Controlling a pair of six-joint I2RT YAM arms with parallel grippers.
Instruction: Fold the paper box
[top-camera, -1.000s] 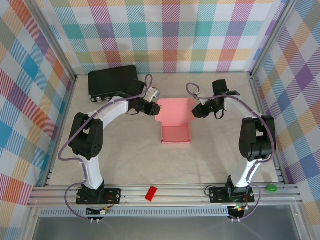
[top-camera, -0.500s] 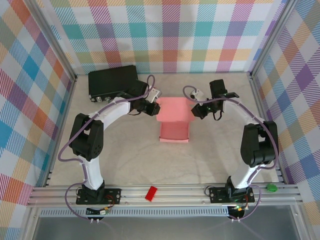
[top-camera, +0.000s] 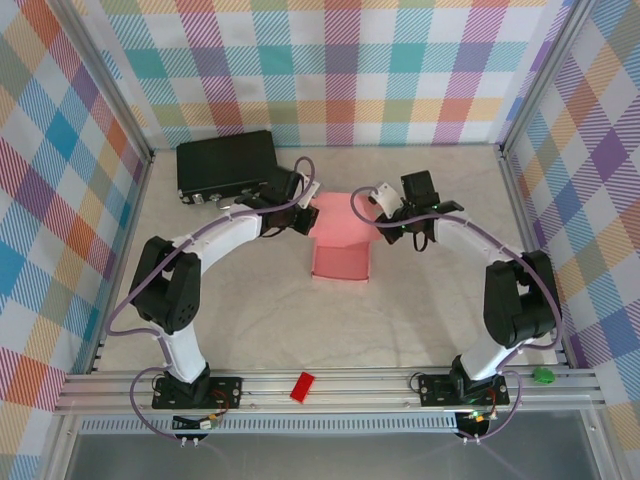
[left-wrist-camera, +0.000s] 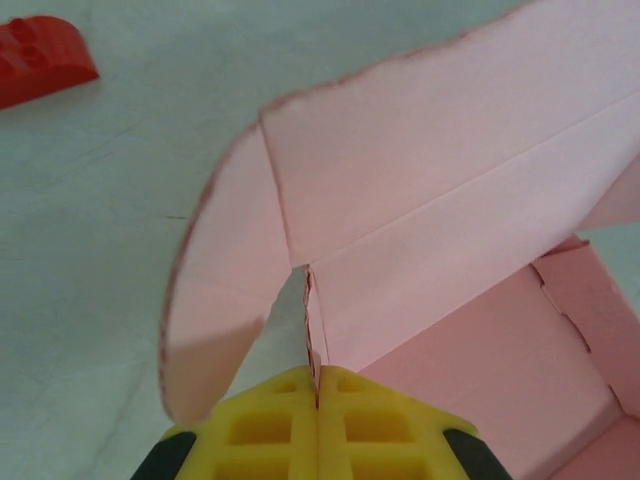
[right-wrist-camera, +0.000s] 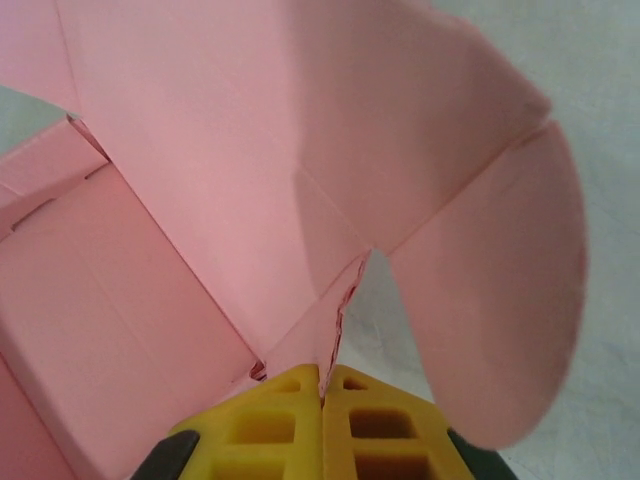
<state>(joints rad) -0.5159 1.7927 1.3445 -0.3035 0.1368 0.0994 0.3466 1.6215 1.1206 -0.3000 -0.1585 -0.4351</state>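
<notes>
**Surface.** Pale, faintly mottled bench (top-camera: 250, 320), flat and matt. Plaid walls (top-camera: 340, 70) in pastel checks on three sides. Ribbed aluminium rail (top-camera: 380, 385) along the near edge.

**Loose items.** Black rectangular case (top-camera: 228, 163) at the far left of the bench. Small red block (top-camera: 302, 386) on the rail. Small green object (top-camera: 543, 376) at the rail's right end. In the left wrist view, a rounded red piece (left-wrist-camera: 40, 70) of glossy plastic on the bench, well apart from the card.

**Container.** Box (top-camera: 342, 240) at mid-bench, right of the case, between left tool (top-camera: 308, 218) and right tool (top-camera: 386, 228).
- Material: thin pale pink card, smooth, with straight creases and slightly darker cut edges.
- Form: shallow open tray toward the near side, with bare pink floor in view.
- Lid: panel raised at the far end, a rounded flap curling off each side.

**Left tool.** Yellow ribbed pads (left-wrist-camera: 300, 440) pressed fully together. Clamped on a thin upright edge of the box at its left corner, just beside the rounded flap.

**Right tool.** Pads (right-wrist-camera: 300, 440) likewise closed tight. Pinching the matching card edge at the right corner, rounded flap just to the right of it.
</notes>
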